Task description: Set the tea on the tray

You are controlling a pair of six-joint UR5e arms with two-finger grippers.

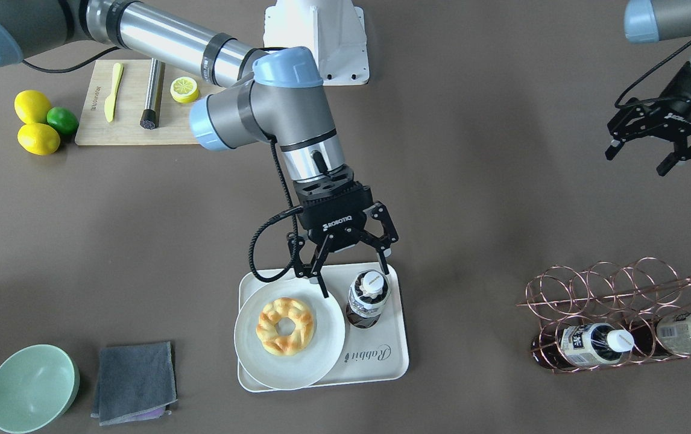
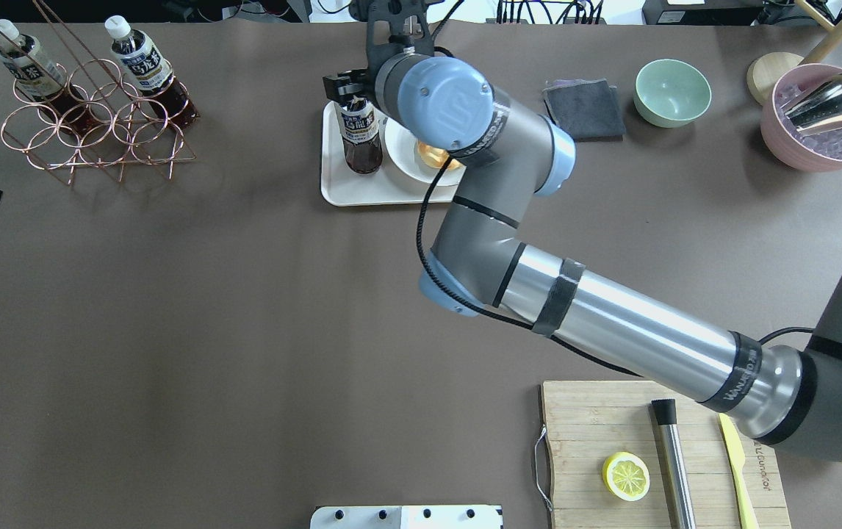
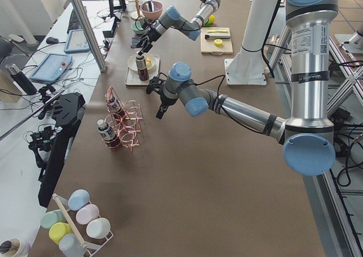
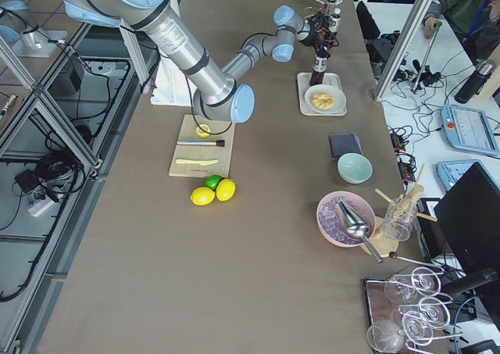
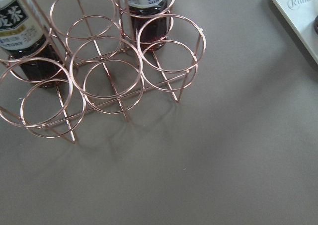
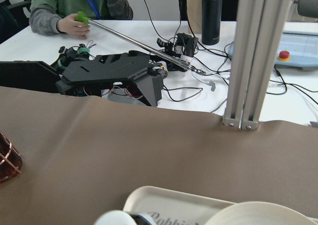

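Observation:
The tea [image 1: 368,298], a small bottle of dark brown liquid with a white cap, stands upright on the cream tray [image 1: 375,361], to the right of a white plate [image 1: 321,355] with a ring pastry. My right gripper [image 1: 354,280] is open just above and behind the bottle's cap, not touching it. In the overhead view the tea [image 2: 361,136] stands at the tray's [image 2: 340,192] left side. The right wrist view shows the cap [image 6: 117,219] and the tray rim [image 6: 174,205]. My left gripper [image 1: 638,160] is open and empty, far off to the side.
A copper wire rack [image 1: 611,289] holds two more bottles [image 1: 586,345]. A wooden board [image 1: 134,126] with knife, muddler and lemon slice, lemons and a lime [image 1: 64,122], a green bowl [image 1: 32,389] and a grey cloth [image 1: 134,383] lie around. A pink ice bowl [image 2: 821,139] is at the far left.

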